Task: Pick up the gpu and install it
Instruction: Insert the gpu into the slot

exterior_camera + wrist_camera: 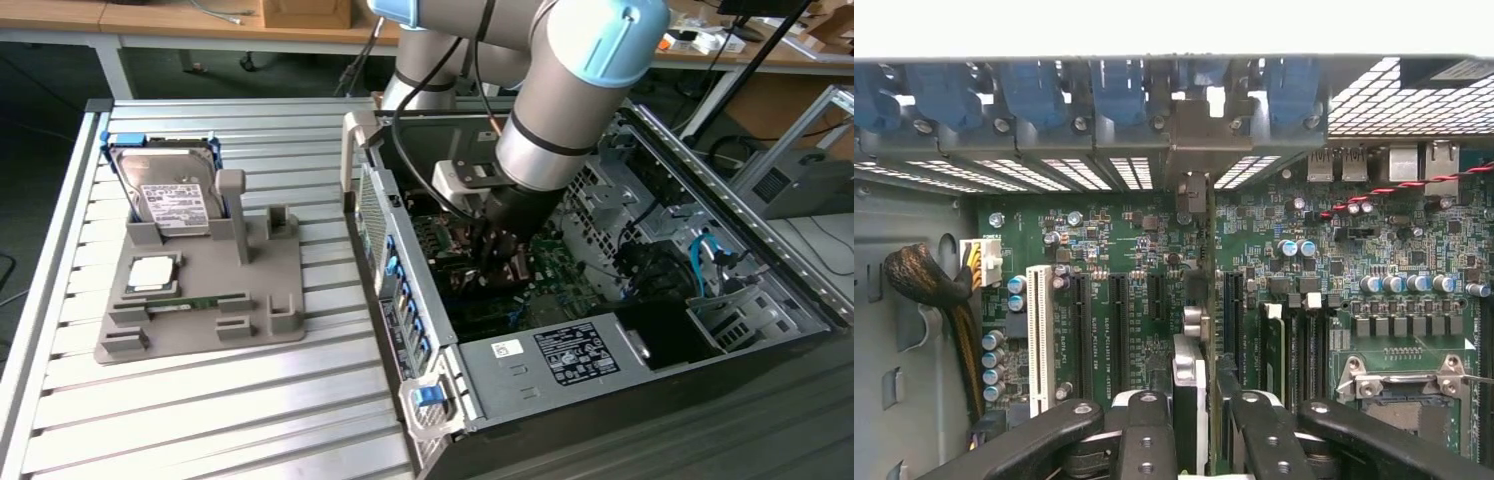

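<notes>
The gpu [1209, 250] shows edge-on in the wrist view as a thin dark card standing over the green motherboard [1124, 250], between the black expansion slots [1119, 320]. Its silver end bracket [1199, 140] rests against the case's rear slot openings. My gripper [1204, 400] is shut on the card, with one finger [1189, 375] on each face. In the exterior view the gripper [497, 255] reaches down inside the open computer case [587, 355], low over the board. Whether the card's edge sits in a slot I cannot tell.
A white slot [1040, 335], a sleeved cable bundle [934, 290] and the CPU socket [1399, 385] flank the card. On the slatted table, a grey fixture [267, 310] holds a hard drive [174, 200], a processor chip [151, 275] and a memory stick [194, 300].
</notes>
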